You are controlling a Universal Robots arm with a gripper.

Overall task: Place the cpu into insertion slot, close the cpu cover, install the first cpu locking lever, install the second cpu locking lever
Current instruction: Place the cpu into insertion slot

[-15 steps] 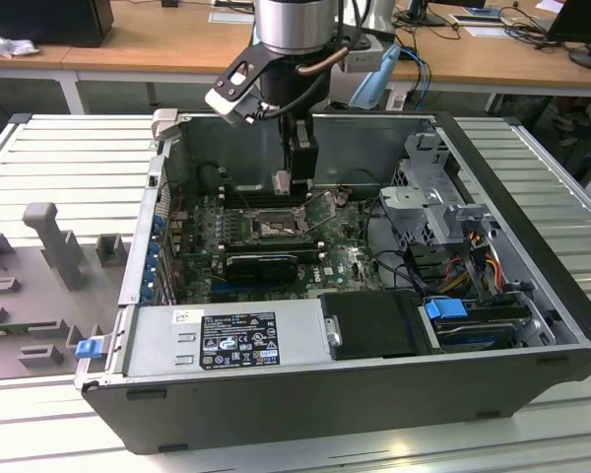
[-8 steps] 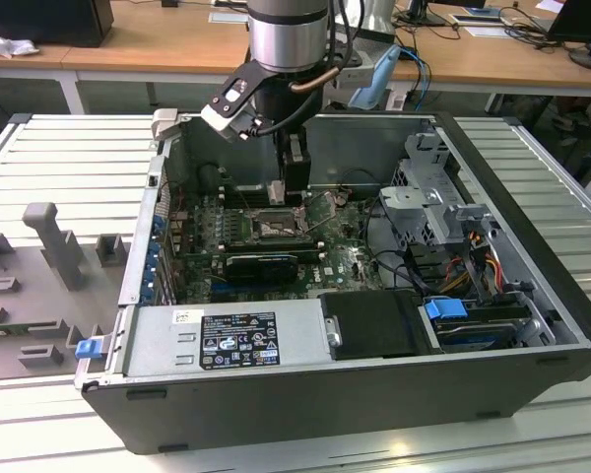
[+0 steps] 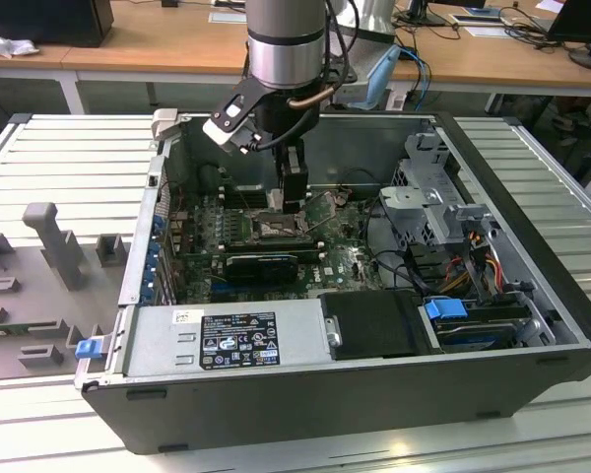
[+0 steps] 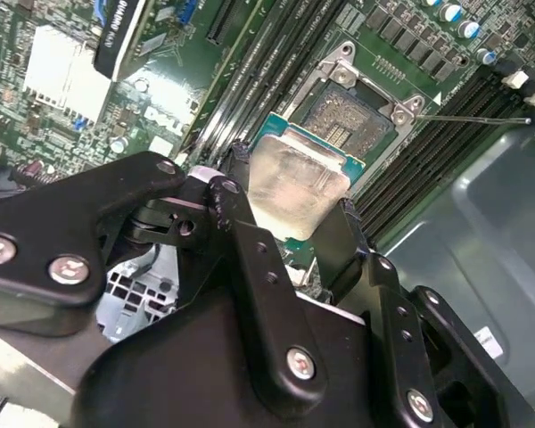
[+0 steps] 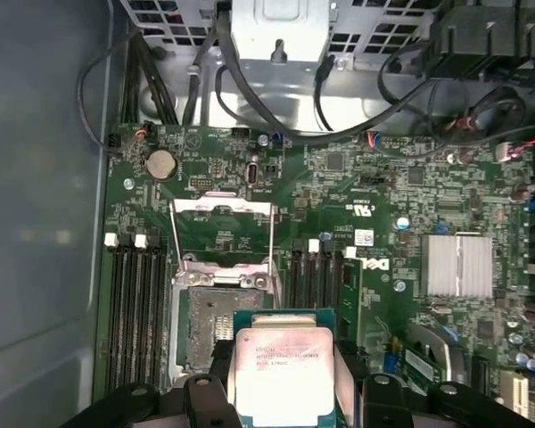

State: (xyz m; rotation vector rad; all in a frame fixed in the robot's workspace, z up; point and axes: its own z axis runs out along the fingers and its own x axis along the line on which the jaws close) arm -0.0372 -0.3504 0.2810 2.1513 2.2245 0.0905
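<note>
My gripper is shut on the cpu, a square chip with a pale metal top and a green edge, held flat between the two black fingers. In the first wrist view the cpu hovers just beside and partly over the insertion slot, a square socket on the green motherboard. The cpu cover, a thin steel frame, lies flipped open beyond the slot. In the exterior view the gripper hangs inside the open computer case, a little above the insertion slot.
Memory slots run along both sides of the socket. A thin locking lever sticks out sideways from the socket. A silver heatsink, a long black card, cable bundles and the case walls surround the area.
</note>
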